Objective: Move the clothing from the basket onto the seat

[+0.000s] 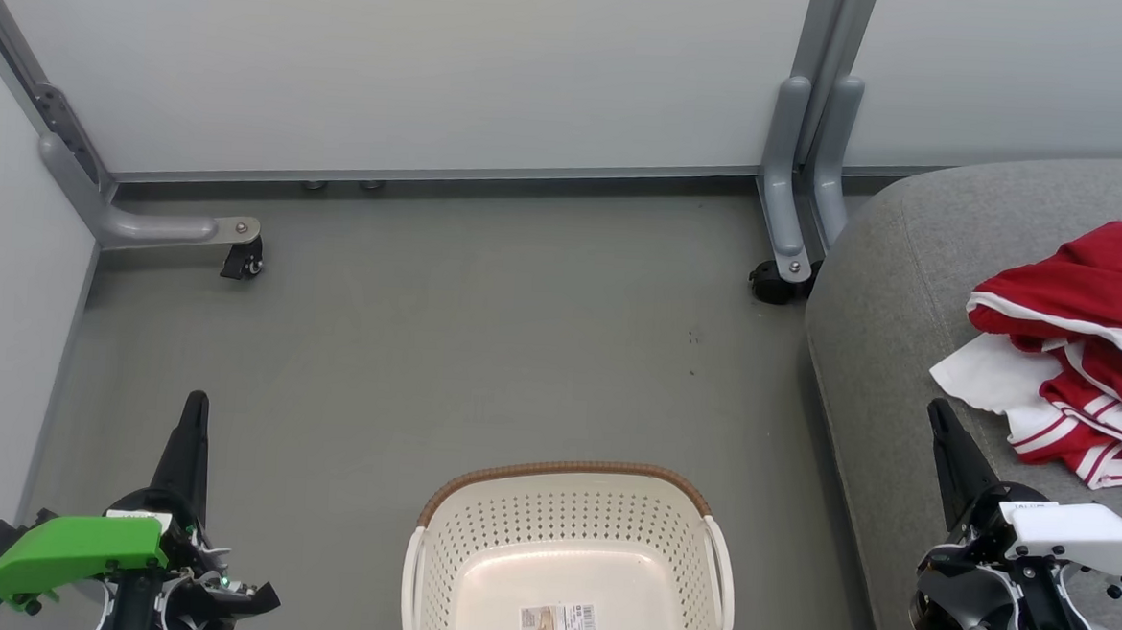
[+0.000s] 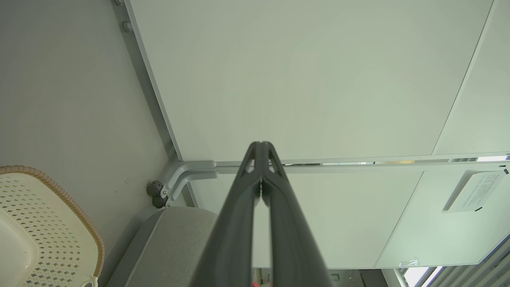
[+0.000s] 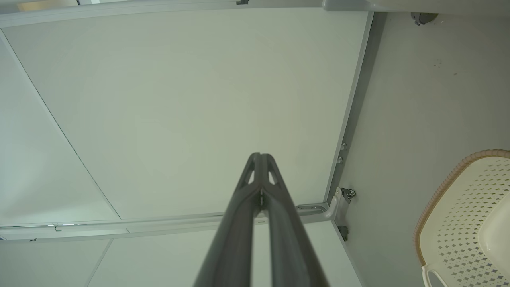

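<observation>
Right of the basket (image 1: 560,512), the clothing (image 1: 1089,323) lies heaped on the seat (image 1: 898,304). Left gripper (image 1: 196,403) hangs left of the basket and right gripper (image 1: 936,410) right of it. Both are clenched, fingertips together on nothing.

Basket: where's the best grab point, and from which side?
Probably the right side handle: a white loop standing off the wall of the upright, empty basket. Come from above, one finger through the loop; the shut right gripper must open first.
</observation>
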You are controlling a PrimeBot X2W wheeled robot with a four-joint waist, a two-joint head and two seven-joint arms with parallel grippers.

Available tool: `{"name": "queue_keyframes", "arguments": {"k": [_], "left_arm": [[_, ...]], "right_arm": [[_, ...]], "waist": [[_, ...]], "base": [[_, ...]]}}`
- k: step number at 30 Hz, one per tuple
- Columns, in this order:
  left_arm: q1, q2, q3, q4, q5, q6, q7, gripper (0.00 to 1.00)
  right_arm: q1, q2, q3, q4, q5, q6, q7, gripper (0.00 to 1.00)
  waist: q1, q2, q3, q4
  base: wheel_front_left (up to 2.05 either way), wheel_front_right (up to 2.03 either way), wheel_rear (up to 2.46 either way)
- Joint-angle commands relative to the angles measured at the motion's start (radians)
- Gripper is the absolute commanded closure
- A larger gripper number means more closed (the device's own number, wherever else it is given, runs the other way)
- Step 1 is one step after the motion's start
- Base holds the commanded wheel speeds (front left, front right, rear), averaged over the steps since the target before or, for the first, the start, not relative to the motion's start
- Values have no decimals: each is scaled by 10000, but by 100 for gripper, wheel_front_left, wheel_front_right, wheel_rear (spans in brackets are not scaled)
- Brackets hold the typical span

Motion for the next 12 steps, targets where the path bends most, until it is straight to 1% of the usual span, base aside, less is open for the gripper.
{"name": "queue_keyframes", "arguments": {"k": [1, 12], "left_arm": [[-109, 8, 22, 6, -29, -50, 32, 100], [-108, 8, 21, 6, -29, -50, 31, 100]], "right_arm": [[-75, 23, -34, 25, -64, 7, 38, 100], [-78, 41, -62, 26, -89, 7, 68, 100]], "waist": [[0, 0, 0, 0], [0, 0, 0, 0]], "base": [[0, 0, 0], [0, 0, 0]]}}
